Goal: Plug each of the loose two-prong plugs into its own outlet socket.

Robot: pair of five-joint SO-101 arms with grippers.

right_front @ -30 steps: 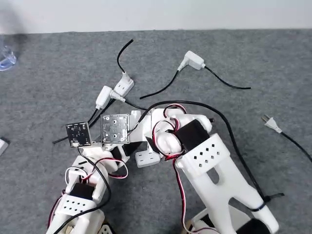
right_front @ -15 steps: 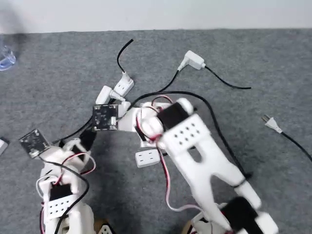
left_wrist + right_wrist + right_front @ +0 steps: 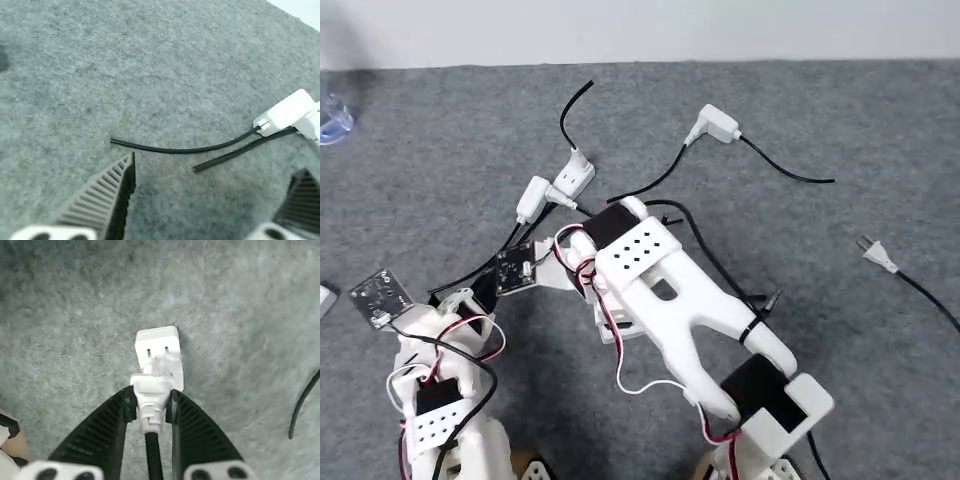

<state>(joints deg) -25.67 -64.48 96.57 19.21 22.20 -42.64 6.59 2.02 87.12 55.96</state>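
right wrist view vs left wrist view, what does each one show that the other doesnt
Right wrist view: the right pincer shut on a white plug, whose nose is against a white outlet block that has two free slots facing up. Whether the prongs are seated is unclear.
Left wrist view: the left pincer open above the carpet, and two loose black cable ends running to a white connector.
Both: the grey carpeted table and some black cable.
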